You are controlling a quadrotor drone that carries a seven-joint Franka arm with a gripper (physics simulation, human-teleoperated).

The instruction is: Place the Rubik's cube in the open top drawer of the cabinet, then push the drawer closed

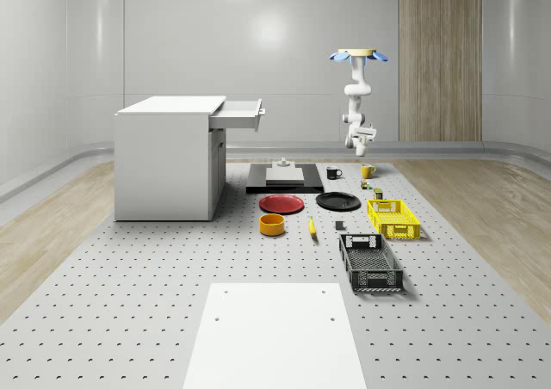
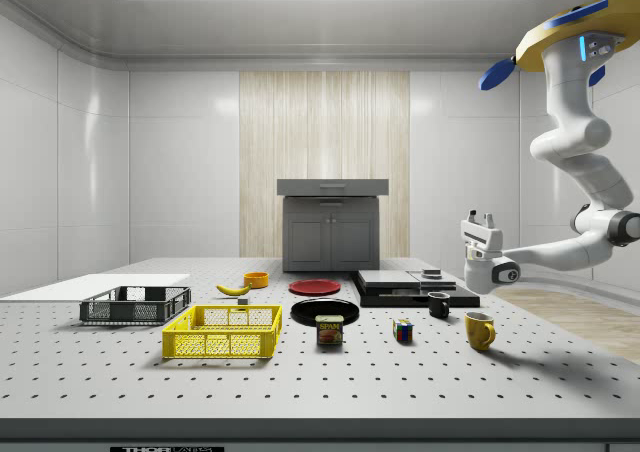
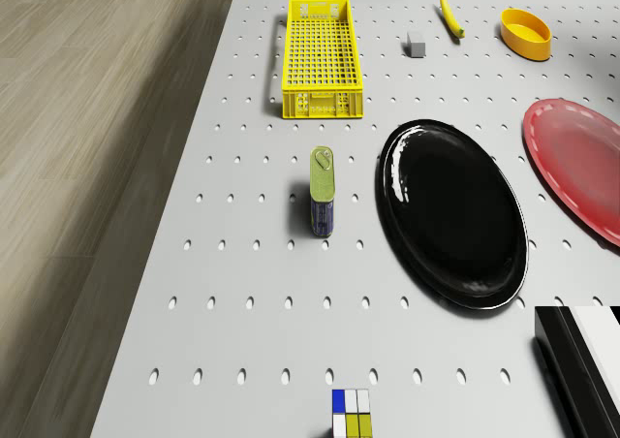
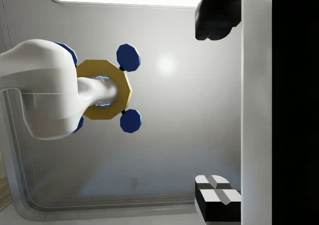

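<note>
The Rubik's cube (image 2: pixel 403 330) lies on the perforated table, between a tin can (image 2: pixel 329 330) and a yellow mug (image 2: pixel 480 330); the drone view has the cube (image 3: pixel 351 416) near the can (image 3: pixel 323 191). The white cabinet (image 1: pixel 168 161) stands at the whole-scene view's left with its top drawer (image 1: pixel 241 114) pulled open. The drone (image 1: pixel 357 56) hovers high over the far right part of the table, above the mugs. Its arm hangs down and curls back, so the gripper (image 2: pixel 480 220) points upward, well above the cube. The gripper (image 4: pixel 199 108) is open and holds nothing.
A black mug (image 2: pixel 439 305), black plate (image 3: pixel 453 210), red plate (image 3: pixel 581 167), yellow crate (image 3: pixel 323 58), black crate (image 1: pixel 370 262), orange bowl (image 1: pixel 272 225) and banana (image 3: pixel 450 16) lie on the table. A black slab (image 1: pixel 285 178) sits beside the cabinet.
</note>
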